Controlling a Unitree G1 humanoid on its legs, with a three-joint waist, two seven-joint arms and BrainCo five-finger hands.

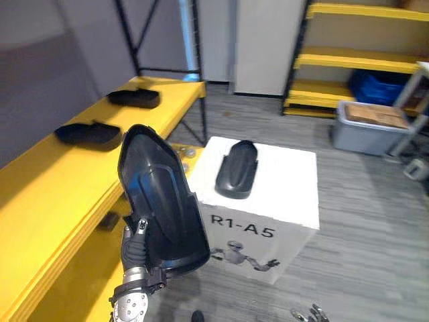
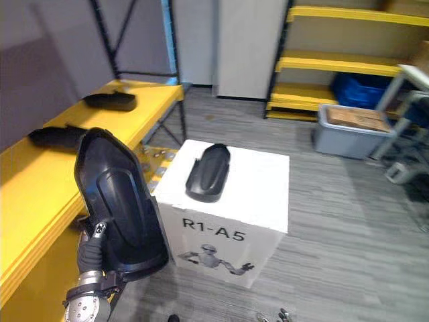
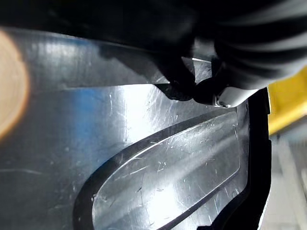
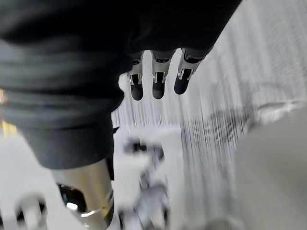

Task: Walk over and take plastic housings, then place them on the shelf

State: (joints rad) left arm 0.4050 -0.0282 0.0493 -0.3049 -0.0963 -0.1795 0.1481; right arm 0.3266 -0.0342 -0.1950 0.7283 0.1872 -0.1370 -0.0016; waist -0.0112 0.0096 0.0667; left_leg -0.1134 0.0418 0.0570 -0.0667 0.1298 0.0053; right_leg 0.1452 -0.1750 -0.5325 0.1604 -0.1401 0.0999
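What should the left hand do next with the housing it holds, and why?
Probably carry the held housing left over the yellow shelf and lay it down: the left hand grips it upright beside the shelf, where two housings already lie with bare board nearer.

We see a long shelf [image 1: 60, 181] along the left of the frame, with a near housing [image 1: 87, 134] and a far housing [image 1: 134, 98] lying on it, well apart. At lower left, the left hand [image 1: 134, 251] grips a raised housing [image 1: 164, 201] in front of the shelf. At centre, a box [image 1: 281, 181] stands on the floor [image 1: 362, 221] with a fourth housing [image 1: 237, 168] on top. At upper right, a bin [image 1: 365, 127] sits before a storage rack [image 1: 355, 60].
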